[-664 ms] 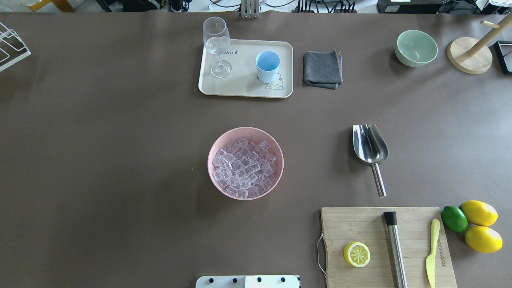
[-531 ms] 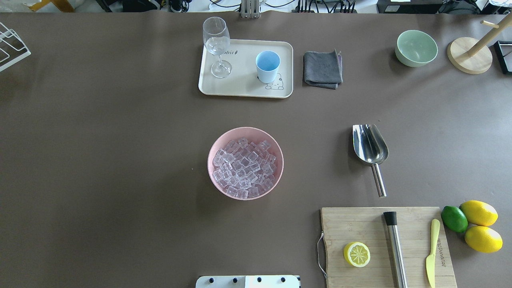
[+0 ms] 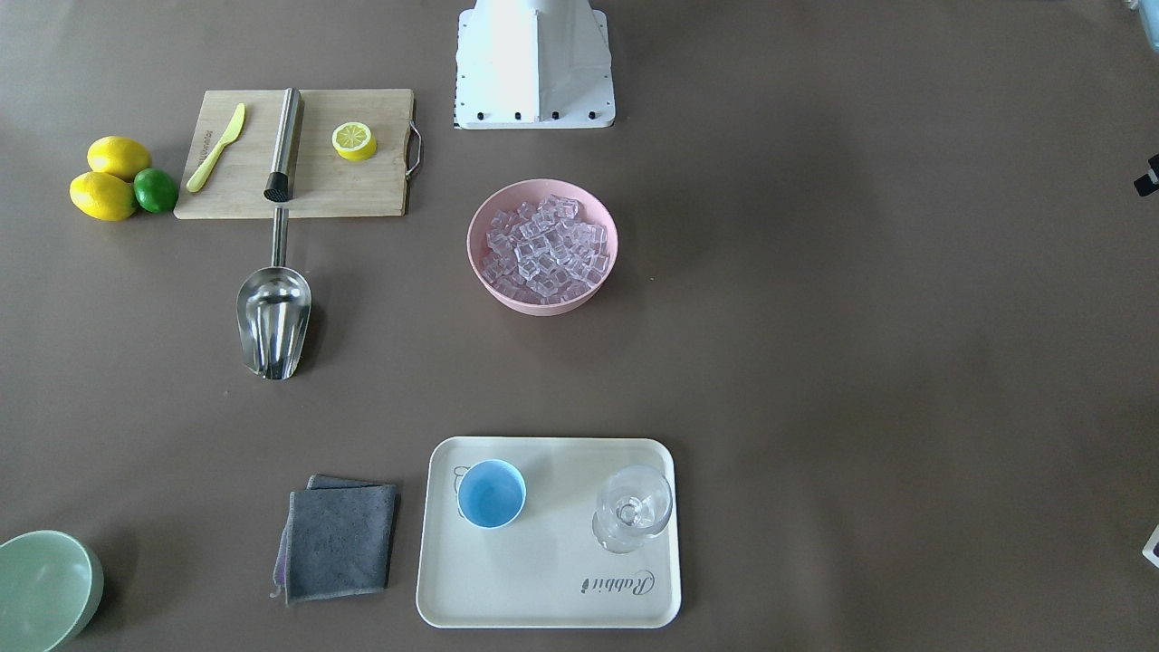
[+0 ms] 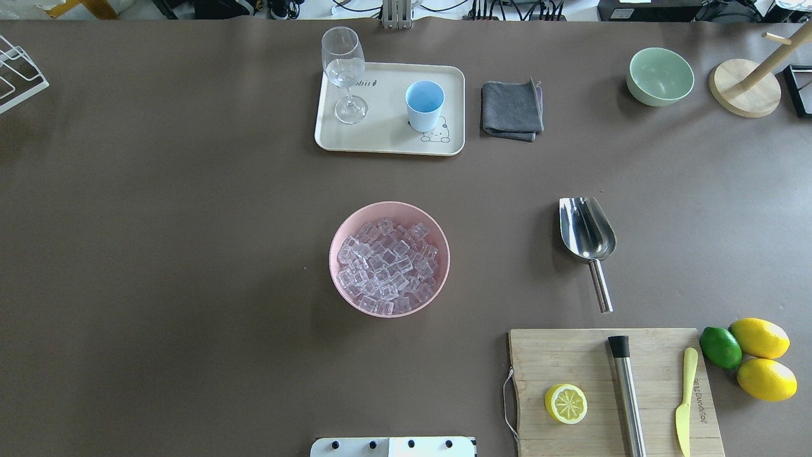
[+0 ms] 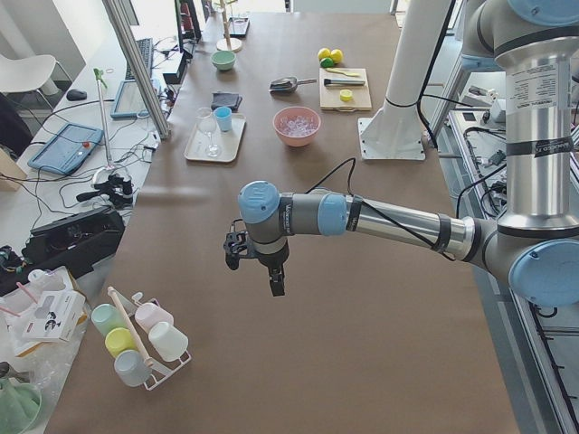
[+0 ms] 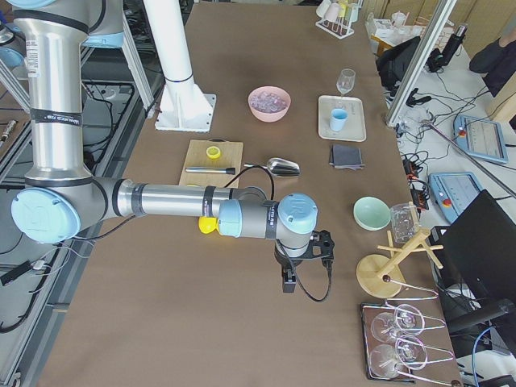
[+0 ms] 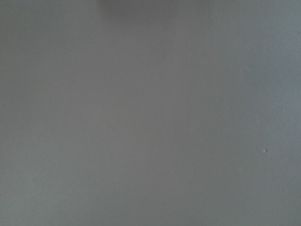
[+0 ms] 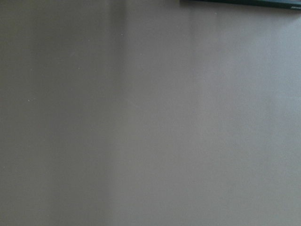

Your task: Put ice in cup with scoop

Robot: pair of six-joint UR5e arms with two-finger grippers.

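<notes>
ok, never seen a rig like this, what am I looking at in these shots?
This is two robot arms at a brown table, each ending in a two-finger pincer. Two pictures look down on the table: one from behind the robot, and one facing it, so left and right are swapped. Two more look along the table from its ends. They show the left pincer and the right pincer over bare tabletop, away from the items. Nothing shows in either, and I cannot tell whether they are open or shut. The two wrist cameras see only tabletop.

On the table are a pink bowl of ice and a steel scoop lying untouched on the robot's right. A light-blue cup and a wine glass stand on a cream tray. There is also a cutting board with a half lemon.
</notes>
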